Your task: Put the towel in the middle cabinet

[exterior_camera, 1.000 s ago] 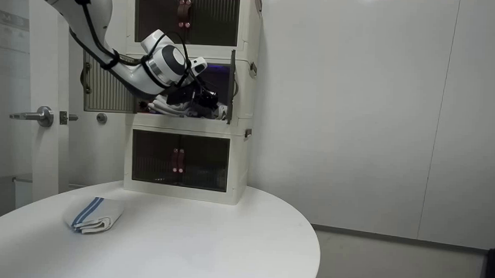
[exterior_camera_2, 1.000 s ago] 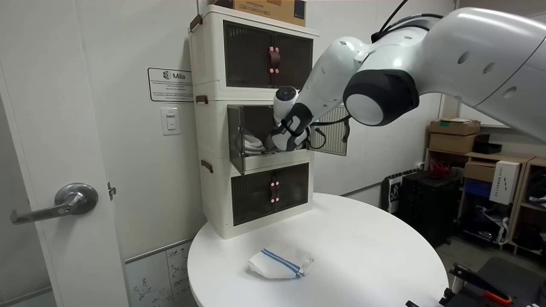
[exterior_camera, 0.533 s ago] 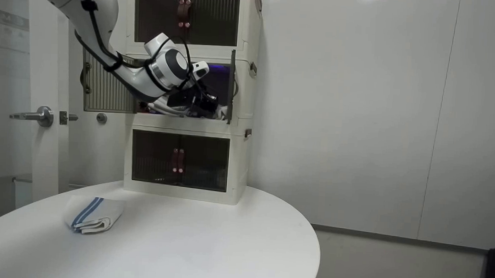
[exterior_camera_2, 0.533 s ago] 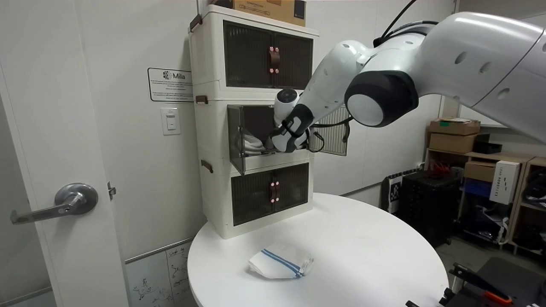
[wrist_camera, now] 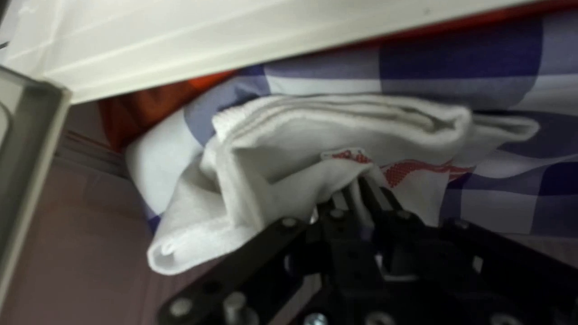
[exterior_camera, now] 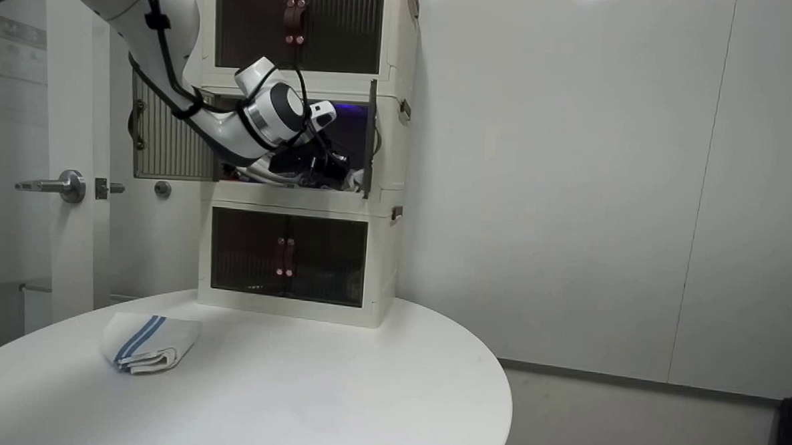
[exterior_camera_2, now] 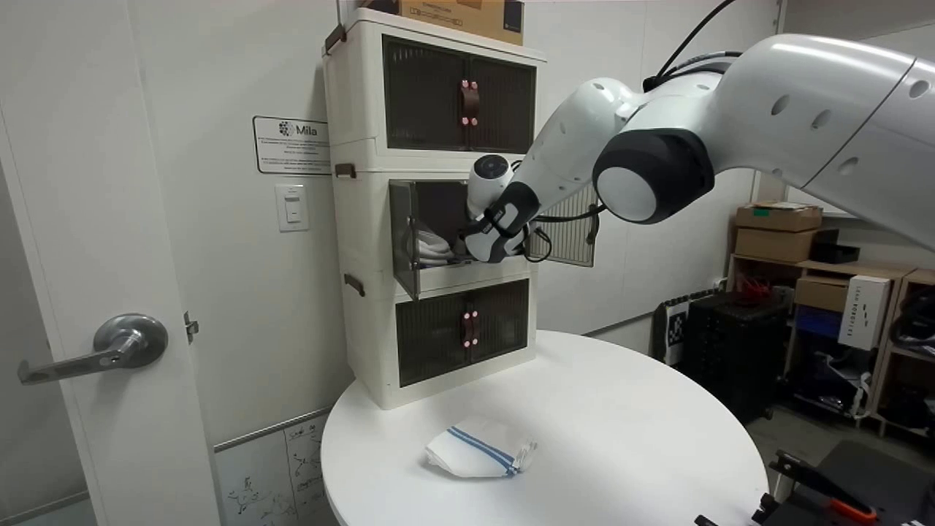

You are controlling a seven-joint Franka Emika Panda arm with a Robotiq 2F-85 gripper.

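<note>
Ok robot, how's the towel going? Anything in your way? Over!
Gripper pinching the towel. Towel bunched inside the middle cabinet. Checked cloth behind it; doors open, seemingly not blocking.

Middle cabinet (exterior_camera_2: 365,226) open in front; door panels (exterior_camera: 172,151) jut out both sides, arm (exterior_camera: 234,137) crowds gap between. Low inside middle cabinet: towel (wrist_camera: 289,131), nipped in claw (wrist_camera: 359,192), and checked cloth (wrist_camera: 451,58) take up room. High inside middle cabinet: free space above claw. Over and under middle cabinet: closed top doors (exterior_camera: 341,29), closed bottom doors (exterior_camera: 327,263) bar way. Lower, in front of middle cabinet: striped cloth (exterior_camera: 153,344) on tabletop (exterior_camera: 335,380).
</note>
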